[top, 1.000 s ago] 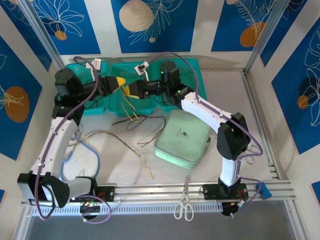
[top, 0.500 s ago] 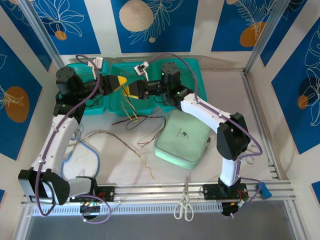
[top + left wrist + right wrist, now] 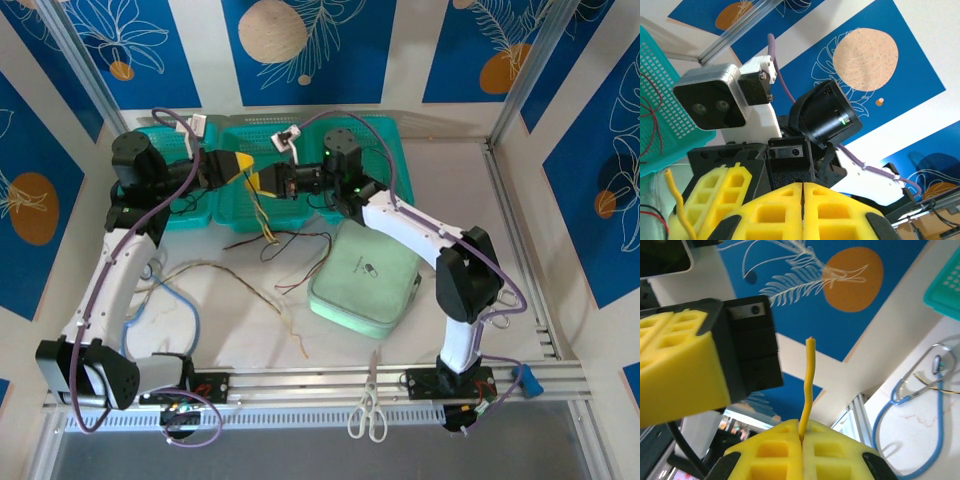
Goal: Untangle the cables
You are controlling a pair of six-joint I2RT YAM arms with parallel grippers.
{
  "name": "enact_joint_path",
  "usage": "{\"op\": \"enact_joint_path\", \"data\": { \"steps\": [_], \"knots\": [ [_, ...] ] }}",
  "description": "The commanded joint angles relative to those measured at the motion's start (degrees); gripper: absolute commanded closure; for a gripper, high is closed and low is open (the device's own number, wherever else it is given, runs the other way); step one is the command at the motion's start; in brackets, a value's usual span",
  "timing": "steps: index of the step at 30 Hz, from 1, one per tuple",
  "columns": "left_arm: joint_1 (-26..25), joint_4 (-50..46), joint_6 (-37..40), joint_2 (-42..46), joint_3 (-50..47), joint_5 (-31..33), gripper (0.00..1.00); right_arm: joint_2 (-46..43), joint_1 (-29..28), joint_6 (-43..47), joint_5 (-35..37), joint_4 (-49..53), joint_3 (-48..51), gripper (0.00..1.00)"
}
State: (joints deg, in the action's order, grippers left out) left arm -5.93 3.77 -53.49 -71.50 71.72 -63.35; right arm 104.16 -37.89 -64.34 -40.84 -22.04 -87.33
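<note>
Gripping yellow cable (image 3: 809, 385), right fingers (image 3: 767, 452), basket (image 3: 660, 65) maybe holding wires (image 3: 651, 125)

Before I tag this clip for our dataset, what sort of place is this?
Probably a robotics lab test cell: aluminium frame rails, printed blue backdrop panels, and two arms bolted to a table strewn with cables.

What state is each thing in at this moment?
left gripper, shut, likely on yellow cable
right gripper, shut on yellow cable
cables, some strands hanging from the grippers, others sprawled and crossing
scissors, blades together
pouch, lying flat, looks closed
</note>
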Motion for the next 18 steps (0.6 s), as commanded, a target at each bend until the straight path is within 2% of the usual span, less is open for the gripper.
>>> {"op": "enact_joint_path", "data": {
  "steps": [1,8,14,18],
  "knots": [
    [-0.40,-5.08,5.50,0.57,3.01,1.18,1.00,-6.41,1.59,5.38,8.15,5.85,2.50,1.00],
    [0.74,-14.29,11.83,1.59,5.19,6.62,1.00,-17.50,4.63,11.56,21.61,11.52,9.40,1.00],
    [2.19,-24.97,18.98,4.88,5.71,15.55,1.00,-27.97,7.99,18.23,32.88,14.20,13.94,1.00],
    [3.19,-29.36,21.63,7.16,4.63,19.85,1.00,-33.22,10.99,21.53,37.57,14.95,15.80,1.00]
  ]
}}
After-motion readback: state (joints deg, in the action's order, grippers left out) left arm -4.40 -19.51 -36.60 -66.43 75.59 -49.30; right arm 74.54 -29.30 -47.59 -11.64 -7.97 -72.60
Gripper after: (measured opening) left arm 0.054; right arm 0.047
